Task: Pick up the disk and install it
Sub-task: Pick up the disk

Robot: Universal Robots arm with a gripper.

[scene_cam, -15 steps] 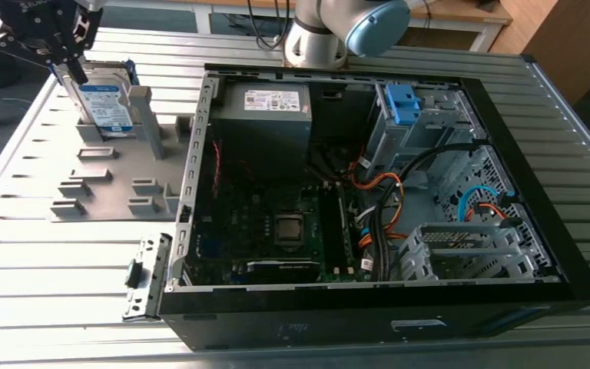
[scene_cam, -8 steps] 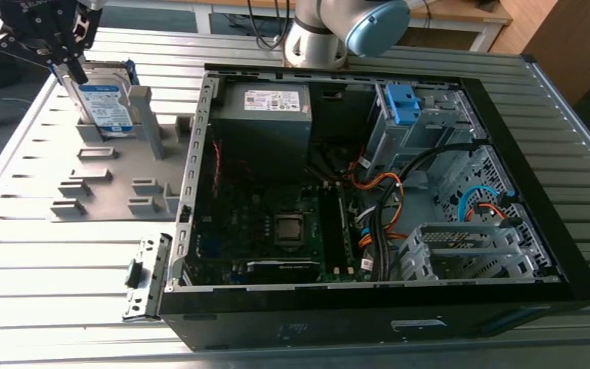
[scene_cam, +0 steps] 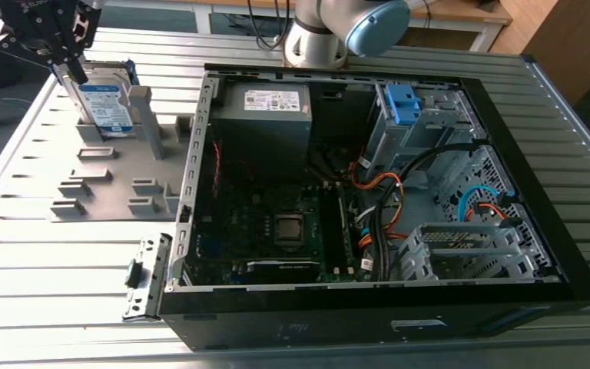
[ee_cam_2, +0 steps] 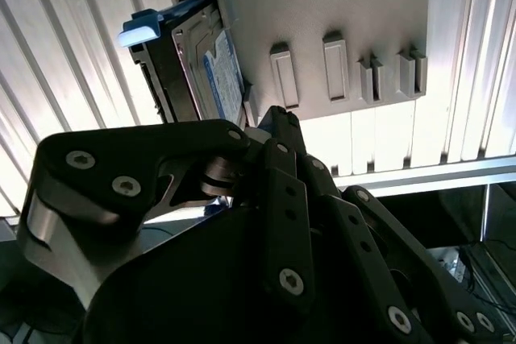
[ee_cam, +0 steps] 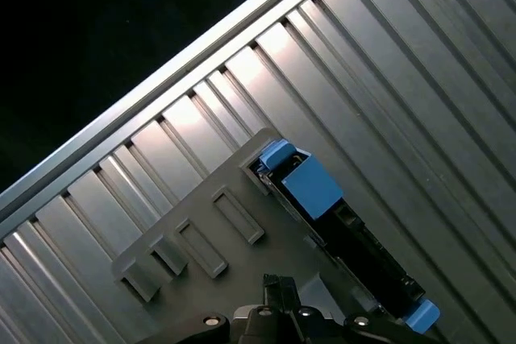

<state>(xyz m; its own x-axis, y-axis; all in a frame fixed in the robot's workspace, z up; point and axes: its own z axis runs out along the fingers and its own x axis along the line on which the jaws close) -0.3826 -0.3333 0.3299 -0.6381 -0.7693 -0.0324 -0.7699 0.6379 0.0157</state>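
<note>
Disk (scene_cam: pixel 105 108) upright in grey holder (scene_cam: pixel 111 181), gripper (scene_cam: pixel 67 69) apparently at top edge.

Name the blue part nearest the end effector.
The disk, upright in the grey rack under the end effector; the other blue clip sits inside the computer case.

The desk (scene_cam: pixel 59 254) is of ribbed grey metal, and bright light shines on its slats. Beyond the desk's far edge stands a wooden table (scene_cam: pixel 459 11) with white legs. Beside the desk the floor (ee_cam: pixel 81 30) lies dark.
</note>
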